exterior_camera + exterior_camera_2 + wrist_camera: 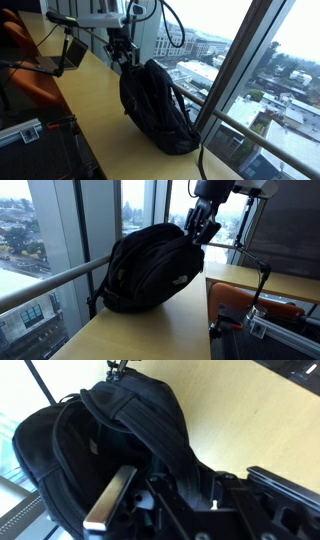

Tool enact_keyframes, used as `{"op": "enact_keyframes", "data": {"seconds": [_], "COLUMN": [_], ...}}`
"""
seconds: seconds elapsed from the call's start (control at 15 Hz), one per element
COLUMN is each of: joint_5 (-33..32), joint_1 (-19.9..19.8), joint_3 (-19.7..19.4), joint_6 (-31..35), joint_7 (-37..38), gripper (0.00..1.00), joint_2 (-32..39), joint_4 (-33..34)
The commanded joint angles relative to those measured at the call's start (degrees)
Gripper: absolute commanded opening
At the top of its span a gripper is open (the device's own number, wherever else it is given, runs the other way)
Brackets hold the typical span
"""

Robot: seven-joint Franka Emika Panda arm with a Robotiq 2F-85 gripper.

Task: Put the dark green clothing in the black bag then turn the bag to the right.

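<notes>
The black bag (155,110) (145,275) is a large backpack lying on the wooden table by the window. My gripper (124,52) (198,228) sits at its top end. In the wrist view the bag (55,455) fills the left half, and one of its wide straps (150,430) runs down into my gripper (190,492). The jaws are shut on that strap. A silvery finger (110,500) shows to the left of the strap. The dark green clothing is not visible in any view.
The window glass and a metal rail (50,280) run just behind the bag. An orange chair (30,80) and a laptop (70,52) stand further along the table (100,115). Black and red equipment (265,320) sits at the table's near end.
</notes>
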Motion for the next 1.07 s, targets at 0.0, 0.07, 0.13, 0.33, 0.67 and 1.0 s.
{"op": "enact_keyframes", "data": {"seconds": [0.0, 0.07, 0.13, 0.33, 0.67, 1.0], "joint_5": [2.9, 2.6, 2.9, 2.2, 1.7, 1.6], "joint_1": [1.6, 1.5, 1.5, 2.1, 4.3, 6.4], "joint_3": [-1.4, -1.4, -1.5, -1.0, 0.2, 1.0], "joint_6": [-7.4, -9.6, -12.9, -21.3, -27.3, -27.4], "joint_7": [-0.8, -0.2, -0.3, 0.1, 1.2, 2.0], "gripper": [0.01, 0.01, 0.01, 0.01, 0.01, 0.01], "joint_2": [-9.0, -9.7, -10.2, -12.6, -11.7, -12.6], "joint_4": [2.6, 4.5, 6.6, 11.5, 13.7, 11.4]}}
